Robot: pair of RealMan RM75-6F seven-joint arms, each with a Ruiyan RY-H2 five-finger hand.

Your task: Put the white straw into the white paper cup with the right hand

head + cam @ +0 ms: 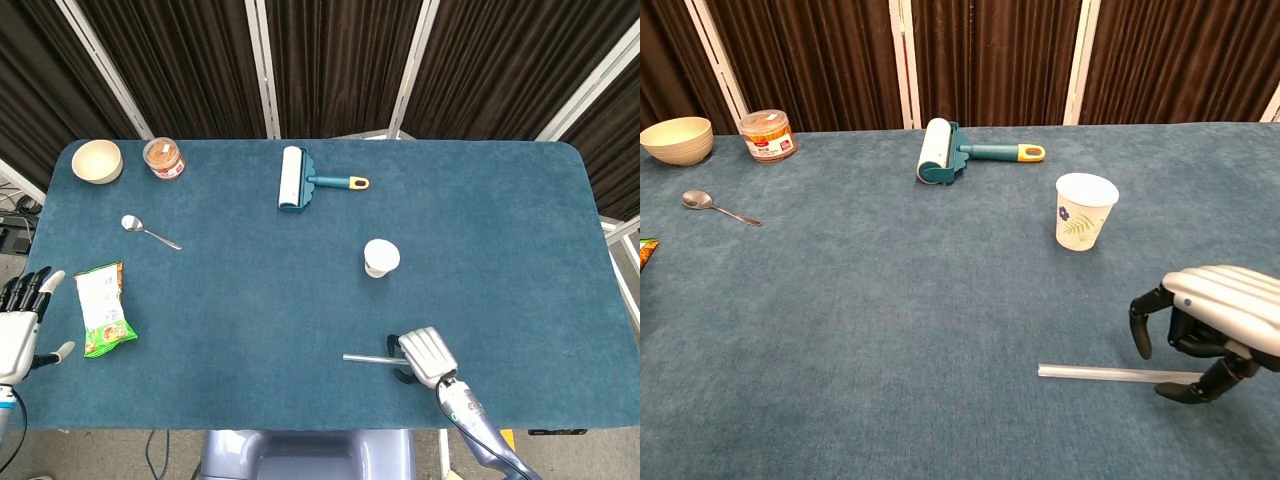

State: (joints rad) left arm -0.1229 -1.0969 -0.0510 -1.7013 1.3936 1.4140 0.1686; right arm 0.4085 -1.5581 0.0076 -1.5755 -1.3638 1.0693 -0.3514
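We see the white straw lying flat on the tabletop, near the white paper cup. Our right hand arches over its right end, fingers curled but apart, not clamped. Our left hand is spread wide at the edge.

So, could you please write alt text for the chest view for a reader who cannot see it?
The right robot hand hangs over one end of the white straw, which lies flat on the blue table, fingers curled around it. Behind stands the upright white paper cup; farther back are a lint roller, spoon, jar and bowl.
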